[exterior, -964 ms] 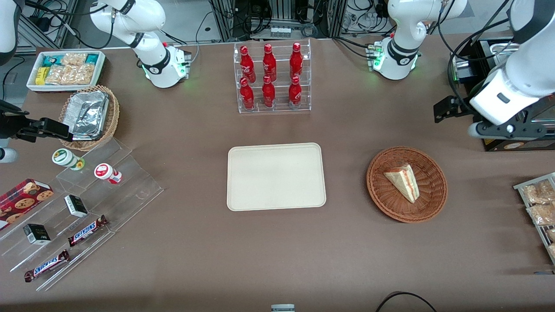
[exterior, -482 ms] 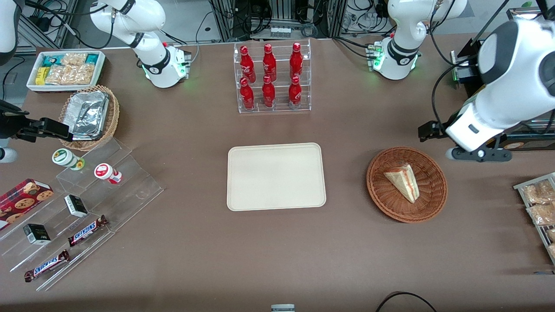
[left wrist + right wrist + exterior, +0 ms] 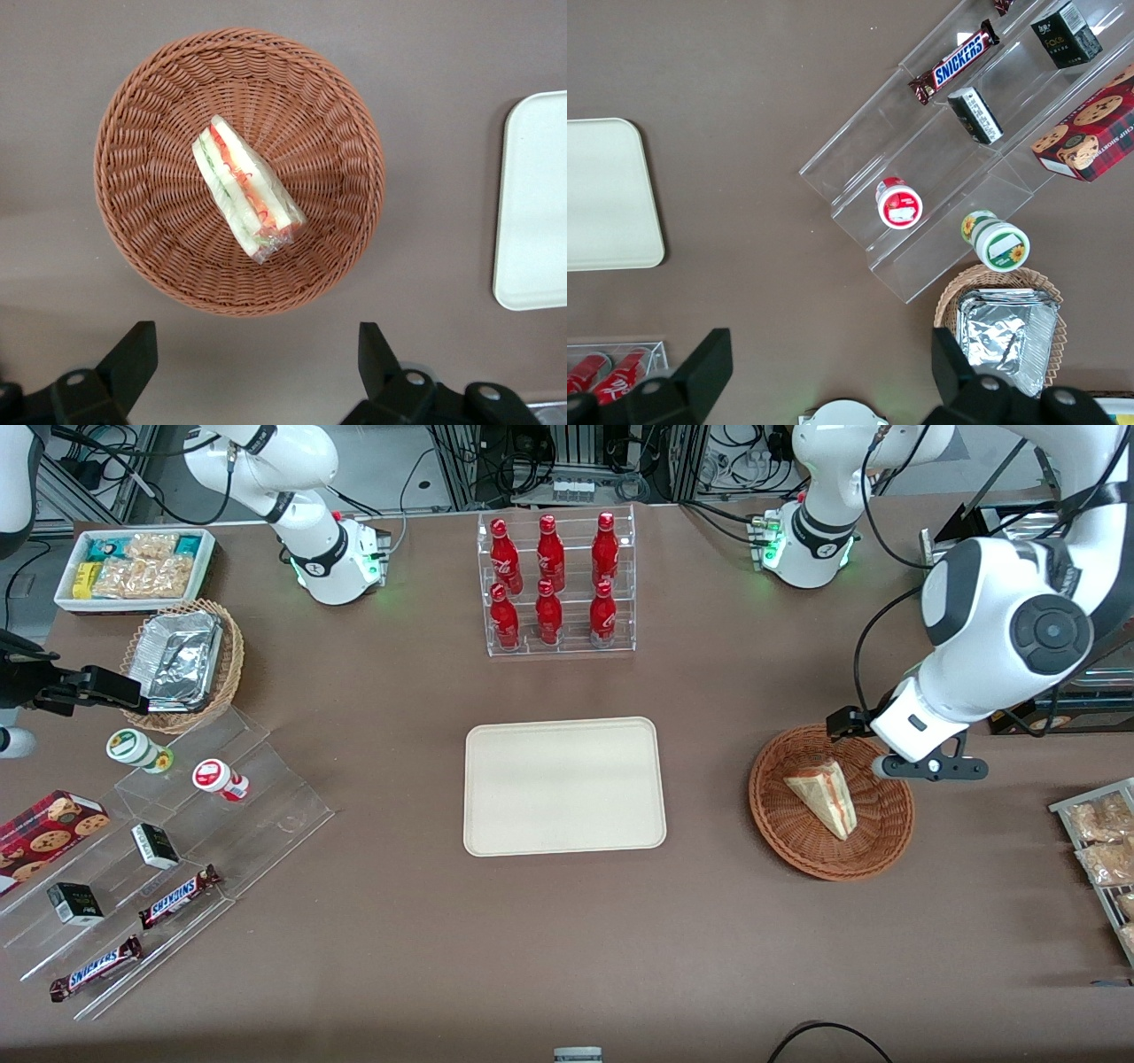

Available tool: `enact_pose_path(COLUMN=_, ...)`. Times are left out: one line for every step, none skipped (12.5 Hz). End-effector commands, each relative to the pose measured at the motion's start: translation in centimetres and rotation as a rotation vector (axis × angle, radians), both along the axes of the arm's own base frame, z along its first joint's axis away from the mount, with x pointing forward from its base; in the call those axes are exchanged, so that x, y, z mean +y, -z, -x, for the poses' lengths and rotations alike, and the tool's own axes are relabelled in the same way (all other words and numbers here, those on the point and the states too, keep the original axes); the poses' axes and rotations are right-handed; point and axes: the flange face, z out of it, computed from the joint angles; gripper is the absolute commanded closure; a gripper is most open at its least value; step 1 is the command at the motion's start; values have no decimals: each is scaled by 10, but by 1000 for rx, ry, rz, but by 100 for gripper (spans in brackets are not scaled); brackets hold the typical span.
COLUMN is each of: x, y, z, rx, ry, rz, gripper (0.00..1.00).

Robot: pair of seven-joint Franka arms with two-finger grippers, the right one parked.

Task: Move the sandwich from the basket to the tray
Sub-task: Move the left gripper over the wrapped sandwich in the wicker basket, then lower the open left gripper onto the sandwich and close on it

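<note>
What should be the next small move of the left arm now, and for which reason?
Probably shift the gripper over the sandwich, then lower it. Its fingers are open and empty, and hover above the table just outside the rim of the basket. The sandwich lies in the basket's middle, and the tray holds nothing yet.

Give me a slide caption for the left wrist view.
Open gripper hovering above the wicker basket holding the wrapped sandwich, tray edge beside it.
</note>
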Motion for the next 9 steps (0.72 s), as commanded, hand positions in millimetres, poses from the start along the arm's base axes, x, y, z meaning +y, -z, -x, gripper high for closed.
enact_pose_path(x=-3, y=7, z=5, rx=-22, ry=-47, rz=-6, gripper=0)
enact_pose_path(x=-3, y=11, z=6, rx=-30, ry=-73, rz=-8, gripper=0)
enact_pose_path(x=-4, y=17, z=8, rx=-37, ry=-119, rz=-10, gripper=0)
enact_pose_path(x=-3, y=22, z=9, rx=-53, ry=-183, rz=-12, gripper=0)
enact_pose_path(x=-2, y=29, z=12, rx=-60, ry=-235, rz=-14, gripper=0)
enact_pose_path(x=-2, y=36, z=16, rx=-64, ry=-251, rz=-15, gripper=0)
enact_pose_path(x=-1, y=43, z=20, rx=-77, ry=-269, rz=-13, gripper=0)
enact_pose_path(x=0, y=47, z=23, rx=-106, ry=-331, rz=-9, gripper=0)
enact_pose_path(x=0, y=51, z=23, rx=-116, ry=-359, rz=-6, gripper=0)
